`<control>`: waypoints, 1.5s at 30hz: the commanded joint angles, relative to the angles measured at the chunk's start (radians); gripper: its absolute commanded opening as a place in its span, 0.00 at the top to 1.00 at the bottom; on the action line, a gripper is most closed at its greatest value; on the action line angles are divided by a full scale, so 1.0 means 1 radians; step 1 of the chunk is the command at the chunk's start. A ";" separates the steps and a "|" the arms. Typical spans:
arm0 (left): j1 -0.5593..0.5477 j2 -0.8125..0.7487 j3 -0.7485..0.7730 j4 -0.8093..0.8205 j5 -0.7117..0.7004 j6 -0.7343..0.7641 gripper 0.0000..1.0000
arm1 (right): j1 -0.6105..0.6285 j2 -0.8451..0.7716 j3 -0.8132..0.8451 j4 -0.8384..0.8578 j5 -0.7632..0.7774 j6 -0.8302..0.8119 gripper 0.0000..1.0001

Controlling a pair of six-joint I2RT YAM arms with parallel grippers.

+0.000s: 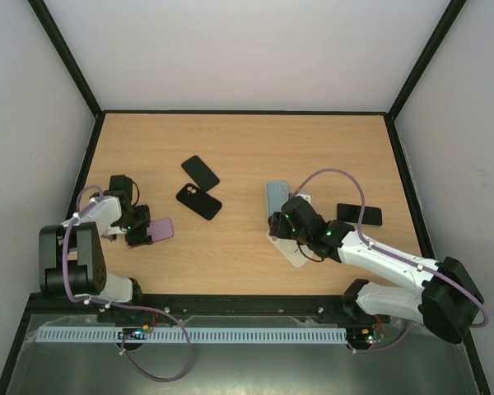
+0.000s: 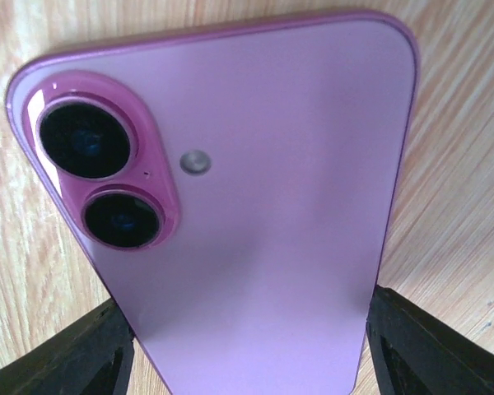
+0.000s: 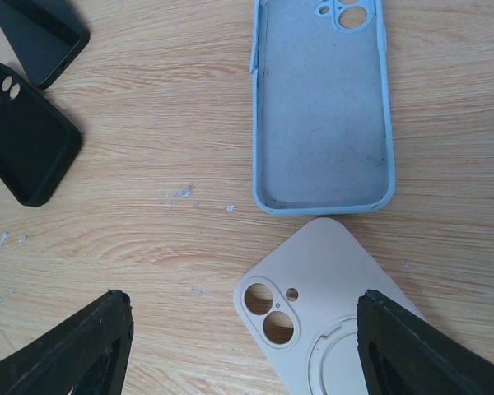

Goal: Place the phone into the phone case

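Note:
The purple phone lies back up, its two camera lenses towards the far left of the left wrist view; from above the phone sits at the table's left. My left gripper has a black finger against each long edge of it, low over the wood. A light blue phone case lies hollow side up near the table's middle. A cream case lies back up just nearer than it. My right gripper hovers open over the cream case, holding nothing.
Two black cases lie left of the middle, and both show at the upper left of the right wrist view. A black phone-shaped slab lies to the right. Black rails edge the table.

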 commanded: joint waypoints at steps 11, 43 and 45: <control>-0.186 0.016 -0.088 0.164 0.142 0.218 0.36 | 0.006 -0.036 -0.034 0.097 -0.106 0.064 0.29; -0.069 0.066 0.040 -0.012 -0.120 0.047 0.17 | 0.085 0.098 -0.009 0.220 -0.132 0.106 0.31; -0.069 0.086 0.044 -0.009 -0.124 0.044 0.17 | 0.085 0.092 -0.013 0.218 -0.130 0.107 0.31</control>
